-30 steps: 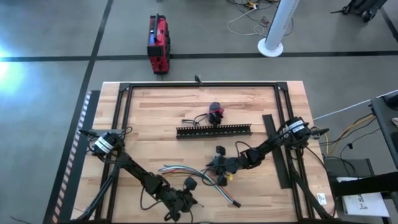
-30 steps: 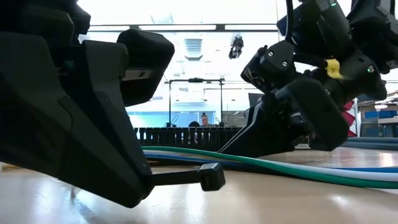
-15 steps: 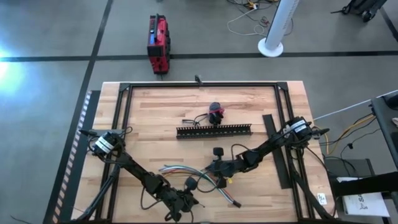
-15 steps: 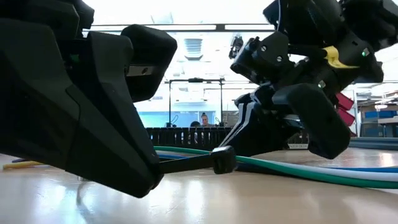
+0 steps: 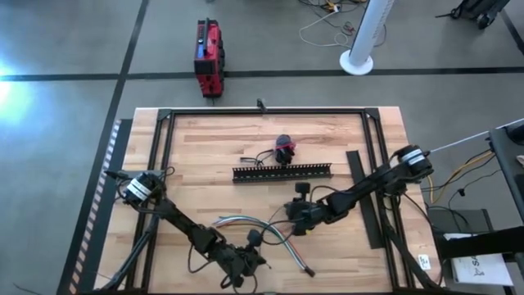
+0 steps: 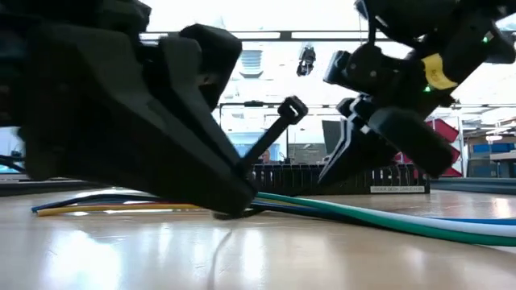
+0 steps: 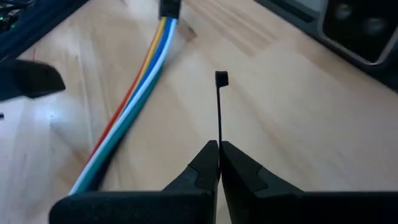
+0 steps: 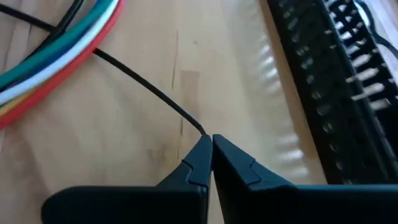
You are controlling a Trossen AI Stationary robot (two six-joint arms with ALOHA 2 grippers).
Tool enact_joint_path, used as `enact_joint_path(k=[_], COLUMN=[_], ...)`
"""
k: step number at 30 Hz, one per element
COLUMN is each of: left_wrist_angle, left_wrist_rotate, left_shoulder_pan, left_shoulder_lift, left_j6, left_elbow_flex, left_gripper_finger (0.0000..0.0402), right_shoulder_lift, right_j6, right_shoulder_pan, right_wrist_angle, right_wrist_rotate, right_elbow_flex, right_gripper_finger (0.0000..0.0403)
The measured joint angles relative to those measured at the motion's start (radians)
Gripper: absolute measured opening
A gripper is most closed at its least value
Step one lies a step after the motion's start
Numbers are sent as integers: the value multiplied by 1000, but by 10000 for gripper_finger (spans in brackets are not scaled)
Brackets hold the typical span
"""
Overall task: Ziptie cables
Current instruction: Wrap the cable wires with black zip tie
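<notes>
Two pincers share one ziptie here, each clamped shut on an opposite end of it. The left pincer, low at the near edge of the table, nips the strip just below its tiny head, which stands up clear of the wood, presumably so the head stays free as an open target. The right pincer, near the middle of the table, is shut on the tail tip. Between them the strip runs toward the cables, and seems to pass under them. That bundle of coloured wires lies flat on the table between the two arms. Holding both ends this way looks like preparation for looping the tail over the bundle and threading it into the head.
</notes>
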Motion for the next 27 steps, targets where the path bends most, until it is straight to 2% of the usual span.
enact_joint_path(k=[8,12,19,23,27], left_wrist_angle=[32,121,462,682,748], left_wrist_rotate=[0,0,-20,-51,-101], left_shoulder_pan=[42,55,56,56,56], left_shoulder_lift=[0,0,0,0,0], left_j6=[-2,-5,-30,-38,-51], left_elbow_flex=[-1,-31,-161,-266,-328], left_gripper_finger=[0,0,0,0,0], right_shoulder_lift=[-105,-153,-215,-204,-178], right_j6=[40,48,80,91,92], right_shoulder_pan=[10,12,14,14,13], right_wrist_angle=[-87,-115,-132,-123,-83], right_wrist_rotate=[-3,-17,-113,-123,-124], right_elbow_flex=[1,5,5,4,4], right_gripper_finger=[0,0,0,0,0])
